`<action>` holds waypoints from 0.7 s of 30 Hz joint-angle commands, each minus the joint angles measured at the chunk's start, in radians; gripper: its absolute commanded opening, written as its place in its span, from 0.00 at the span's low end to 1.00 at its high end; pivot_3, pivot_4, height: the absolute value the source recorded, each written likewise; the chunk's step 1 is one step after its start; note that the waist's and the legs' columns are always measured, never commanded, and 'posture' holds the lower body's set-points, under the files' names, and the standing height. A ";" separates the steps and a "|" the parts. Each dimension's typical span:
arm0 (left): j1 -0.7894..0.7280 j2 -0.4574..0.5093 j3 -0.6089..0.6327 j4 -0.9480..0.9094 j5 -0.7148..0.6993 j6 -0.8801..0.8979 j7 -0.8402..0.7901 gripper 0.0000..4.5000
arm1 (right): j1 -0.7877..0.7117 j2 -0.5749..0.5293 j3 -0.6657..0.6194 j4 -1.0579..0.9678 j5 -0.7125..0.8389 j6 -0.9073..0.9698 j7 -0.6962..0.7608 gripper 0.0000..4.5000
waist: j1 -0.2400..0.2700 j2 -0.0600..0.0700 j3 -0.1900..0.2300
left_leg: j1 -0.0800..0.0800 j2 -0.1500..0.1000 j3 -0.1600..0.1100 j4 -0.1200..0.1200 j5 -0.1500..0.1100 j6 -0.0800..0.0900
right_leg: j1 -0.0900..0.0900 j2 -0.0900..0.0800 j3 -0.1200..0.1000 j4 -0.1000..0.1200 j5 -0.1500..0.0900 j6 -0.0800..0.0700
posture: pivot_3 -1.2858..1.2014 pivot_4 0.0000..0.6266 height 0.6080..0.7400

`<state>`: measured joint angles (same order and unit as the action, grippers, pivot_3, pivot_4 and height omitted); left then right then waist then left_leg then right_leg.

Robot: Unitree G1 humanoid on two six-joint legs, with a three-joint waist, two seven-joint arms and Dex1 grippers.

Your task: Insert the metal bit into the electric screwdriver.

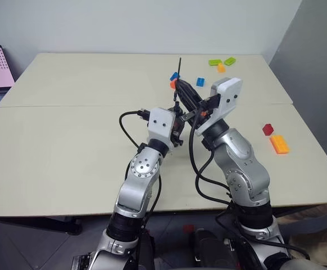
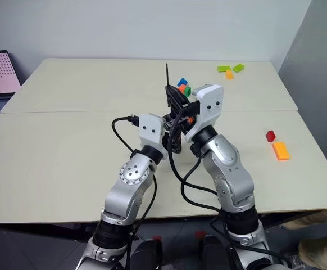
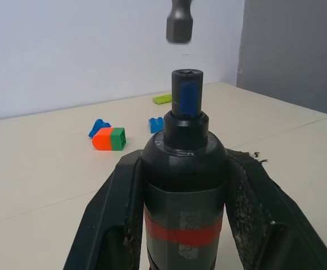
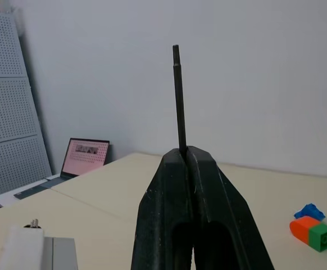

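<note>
Even, bright indoor light; soft faint shadows on table (image 1: 68,146) (no glare); wrist views' backgrounds slightly soft.

Pale beige table (image 1: 68,146) with a seam across its width. Just beyond the fingers lie blue bricks (image 1: 200,82) and an orange-green block (image 3: 108,139); farther off, green and orange bricks (image 1: 222,63). Well to their right lie a red brick (image 1: 268,129) and an orange brick (image 1: 279,144).

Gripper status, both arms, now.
Left gripper: shut on the electric screwdriver.
Right gripper: shut on the metal bit.
</note>
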<state>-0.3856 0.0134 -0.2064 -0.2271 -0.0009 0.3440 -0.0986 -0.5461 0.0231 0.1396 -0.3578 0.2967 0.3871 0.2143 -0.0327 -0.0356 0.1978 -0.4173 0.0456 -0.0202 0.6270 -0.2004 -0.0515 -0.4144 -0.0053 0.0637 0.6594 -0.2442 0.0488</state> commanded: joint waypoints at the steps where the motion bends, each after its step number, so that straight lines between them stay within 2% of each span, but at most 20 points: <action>1: -0.004 -0.008 0.003 -0.026 0.010 -0.001 0.004 0.37 | -0.046 0.005 0.001 -0.042 -0.027 0.006 -0.030 0.00 | 0.000 0.000 0.000 | 0.000 0.000 0.000 0.000 0.000 0.000 | 0.000 0.000 0.000 0.000 0.000 0.000 | 0.52 0.24 1.00; 8: -0.002 -0.007 0.003 -0.028 0.010 -0.001 0.004 0.37 | -0.052 -0.018 0.026 -0.038 -0.102 0.026 -0.064 0.00 | 0.000 0.000 0.000 | 0.000 0.000 0.000 0.000 0.000 0.000 | 0.000 0.000 0.000 -0.001 0.000 0.000 | 0.52 0.24 1.00; 21: -0.005 -0.008 0.003 -0.023 0.009 -0.004 0.001 0.37 | -0.007 -0.017 0.051 -0.058 -0.125 0.052 -0.061 0.00 | 0.000 0.000 0.000 | 0.000 0.000 0.000 -0.001 0.000 0.000 | 0.000 0.000 0.000 -0.001 0.000 0.000 | 0.52 0.24 1.00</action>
<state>-0.3857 0.0128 -0.2064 -0.2273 -0.0009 0.3436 -0.0988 -0.5565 0.0023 0.1890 -0.3710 0.1774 0.4450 0.1528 -0.0327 -0.0356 0.1978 -0.4173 0.0456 -0.0204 0.6262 -0.2004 -0.0516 -0.4145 -0.0053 0.0635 0.6589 -0.2445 0.0483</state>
